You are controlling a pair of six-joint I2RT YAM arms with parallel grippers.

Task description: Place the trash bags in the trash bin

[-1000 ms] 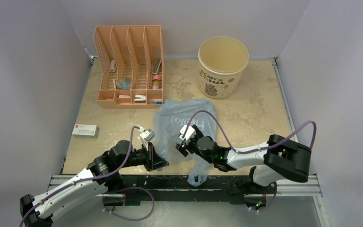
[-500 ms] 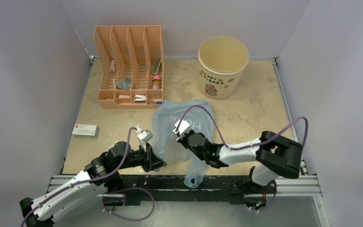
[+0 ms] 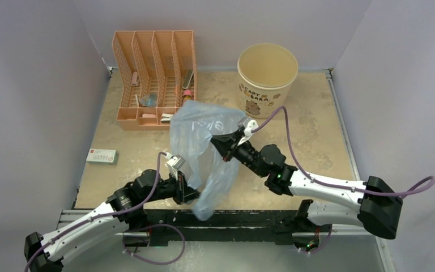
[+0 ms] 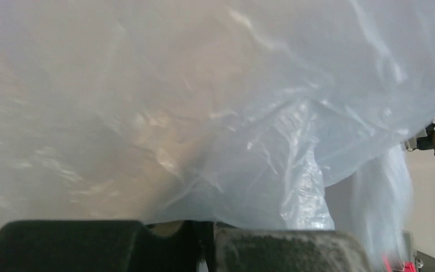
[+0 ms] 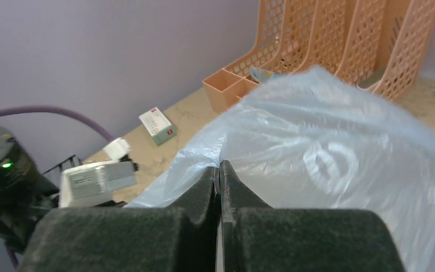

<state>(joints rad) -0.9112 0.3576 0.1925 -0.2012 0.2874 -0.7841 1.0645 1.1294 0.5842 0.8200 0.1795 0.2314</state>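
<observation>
The light-blue, translucent trash bag (image 3: 198,130) hangs lifted off the table between my two grippers. My right gripper (image 3: 216,140) is shut on its upper edge; in the right wrist view the jaws (image 5: 220,168) pinch the film of the bag (image 5: 328,153). My left gripper (image 3: 191,195) is shut on the bag's lower part near the table's front edge. In the left wrist view the bag (image 4: 204,102) fills the frame above the closed left gripper (image 4: 210,226). The cream trash bin (image 3: 267,79) stands upright and open at the back right, apart from the bag.
An orange mesh file organizer (image 3: 156,79) with small items stands at the back left, also seen as the organizer (image 5: 340,45) behind the bag. A small white box (image 3: 101,156) lies at the left edge. Purple walls enclose the table.
My right gripper closed on the bag and swung up and back toward the bin, lifting the bag off the table. The left gripper stayed shut near the front edge.
</observation>
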